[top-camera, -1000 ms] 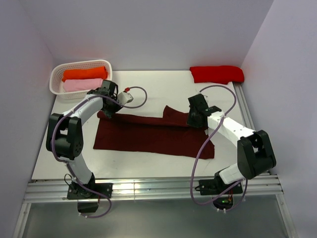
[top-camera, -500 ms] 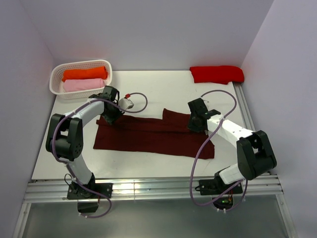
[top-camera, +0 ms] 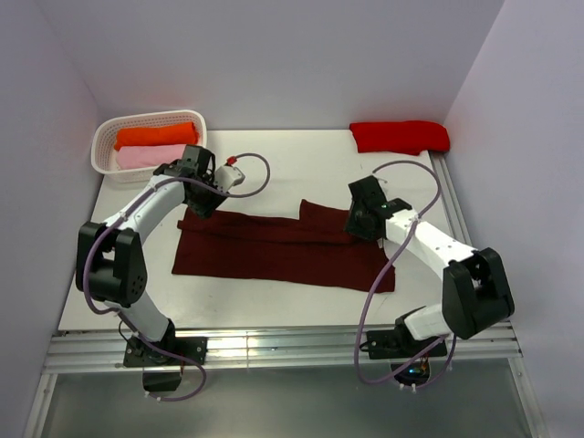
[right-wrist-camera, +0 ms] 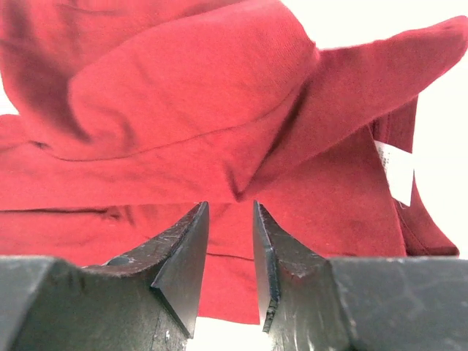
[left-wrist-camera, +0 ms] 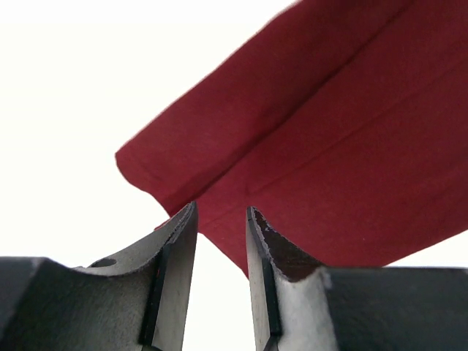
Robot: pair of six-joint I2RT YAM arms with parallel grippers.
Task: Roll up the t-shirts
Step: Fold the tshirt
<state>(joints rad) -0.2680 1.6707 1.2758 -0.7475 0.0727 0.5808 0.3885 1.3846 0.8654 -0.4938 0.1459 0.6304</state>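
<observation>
Maroon t-shirt (top-camera: 283, 251) lies flat near the basket (top-camera: 151, 118), folded into a long strip likely for rolling, left gripper (left-wrist-camera: 221, 212) over its basket-side end, right gripper (right-wrist-camera: 230, 208) over the end farthest from the basket, both part-open, empty.

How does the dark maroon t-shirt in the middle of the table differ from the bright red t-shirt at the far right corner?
Colour: the maroon t-shirt is dark burgundy; the red t-shirt is bright. Pose: the maroon t-shirt lies spread out as a long flat band; the red t-shirt is gathered into a compact bundle. Both are plain cloth and lie on the white table.
</observation>
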